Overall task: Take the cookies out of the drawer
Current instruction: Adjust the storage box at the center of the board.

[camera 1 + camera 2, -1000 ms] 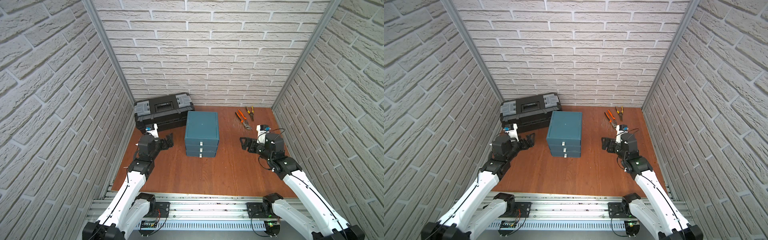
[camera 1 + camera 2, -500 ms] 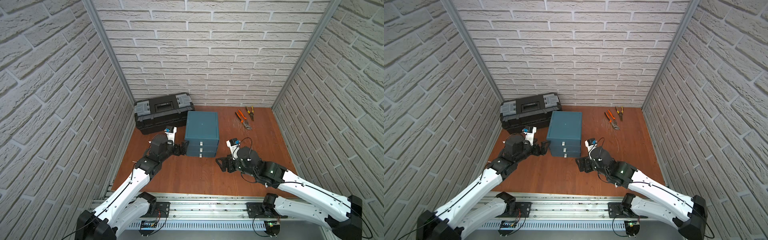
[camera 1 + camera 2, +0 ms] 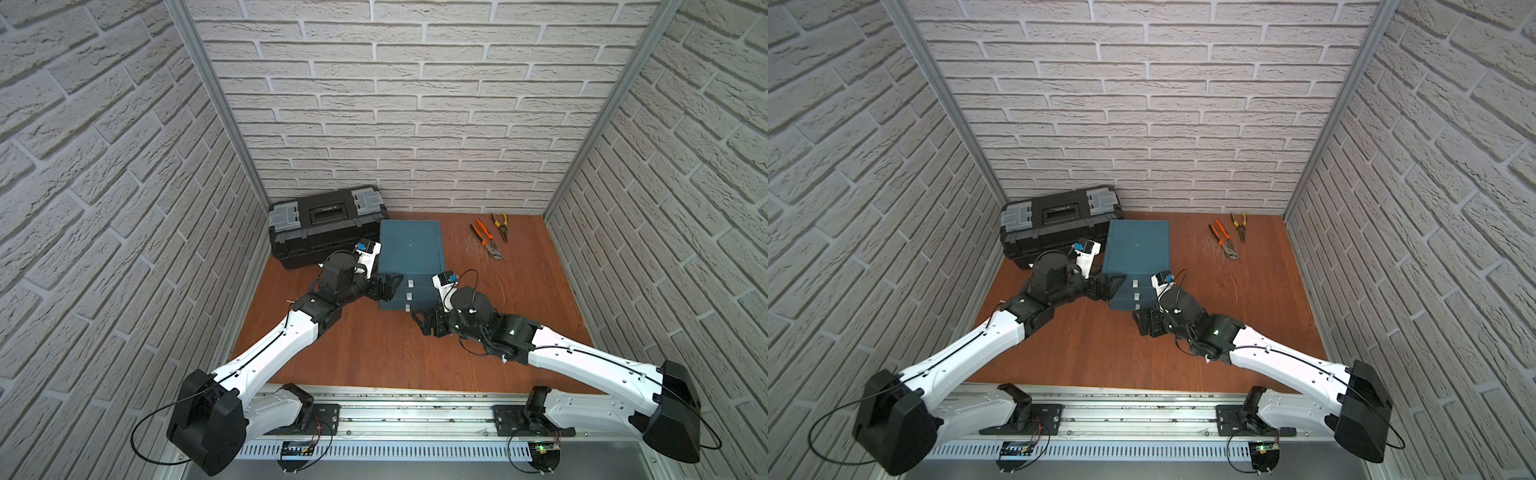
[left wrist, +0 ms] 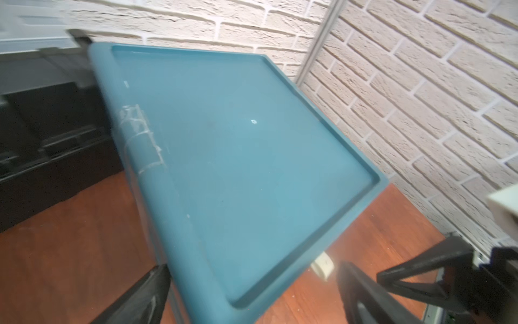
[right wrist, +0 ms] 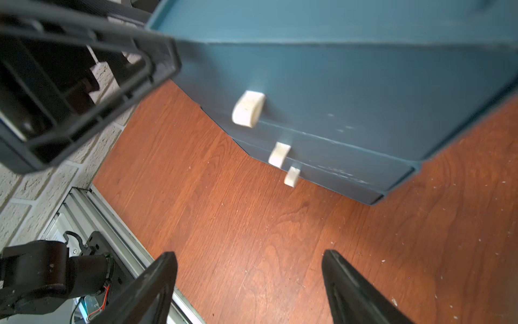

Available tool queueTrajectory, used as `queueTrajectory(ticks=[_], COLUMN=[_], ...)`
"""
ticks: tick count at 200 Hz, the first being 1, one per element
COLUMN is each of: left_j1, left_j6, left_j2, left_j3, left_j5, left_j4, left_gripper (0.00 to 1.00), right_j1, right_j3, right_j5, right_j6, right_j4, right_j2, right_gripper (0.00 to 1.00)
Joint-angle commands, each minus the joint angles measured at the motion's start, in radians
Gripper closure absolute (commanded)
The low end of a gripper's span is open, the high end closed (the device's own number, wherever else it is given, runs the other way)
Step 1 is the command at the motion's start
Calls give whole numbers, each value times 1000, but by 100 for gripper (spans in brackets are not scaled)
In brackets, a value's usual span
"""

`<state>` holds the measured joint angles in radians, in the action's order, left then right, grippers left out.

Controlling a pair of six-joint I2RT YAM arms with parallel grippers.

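A teal drawer unit (image 3: 409,249) (image 3: 1136,245) stands at the middle back of the wooden floor. Its three drawers are shut, each with a white handle (image 5: 248,109). The cookies are hidden. My left gripper (image 3: 388,286) (image 4: 253,268) is open at the unit's top front-left corner, one finger beside the side wall and one before the front. My right gripper (image 3: 424,322) (image 5: 249,254) is open and well above the floor, in front of the upper drawers, with nothing between its fingers. In the right wrist view the left gripper (image 5: 84,70) shows beside the top drawer.
A black toolbox (image 3: 328,224) sits at the back left, touching the unit's side. Orange-handled pliers (image 3: 486,241) and yellow-handled pliers (image 3: 500,224) lie at the back right. Brick walls close in three sides, and a metal rail (image 3: 395,411) runs along the front.
Both arms have swung inward from the sides. The left gripper has come to the unit's front-left corner, and the right gripper has come down in front of the drawers.
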<state>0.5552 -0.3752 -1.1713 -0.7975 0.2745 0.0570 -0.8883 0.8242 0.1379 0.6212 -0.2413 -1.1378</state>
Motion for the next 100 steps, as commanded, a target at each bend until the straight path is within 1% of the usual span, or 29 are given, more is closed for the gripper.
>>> queueTrajectory(ticks=[1,28,47,56,66,74,82,100], left_j1=[63,122,129,127,117,103,86,58], left_j6=[-14,-21,-7,4,15,14,12,6], left_j2=[-13,-3,27,46,66,78,86,83], left_j3=[-21,-15,-22,-19,-20,-22,-28,-48], left_j5=[40,7,-93,-163,-213,-231,-225,-198], left_j4=[109,141,86,61,38,24,18,15], left_gripper=[1,1,2,1,2,2,2,2], right_j1=[-4,6,28,51,83,119,165,253], right_j3=[9,-17,-19,-20,-16,2,15,18], right_j5=[66,77,83,78,69,45,4,-127], right_j6=[-4,-11,-11,-14,-23,-28,-23,-9], right_j4=[56,85,79,80,71,40,13,20], right_j2=[38,78,90,93,90,85,77,65], right_gripper=[15,16,18,19,19,19,19,23])
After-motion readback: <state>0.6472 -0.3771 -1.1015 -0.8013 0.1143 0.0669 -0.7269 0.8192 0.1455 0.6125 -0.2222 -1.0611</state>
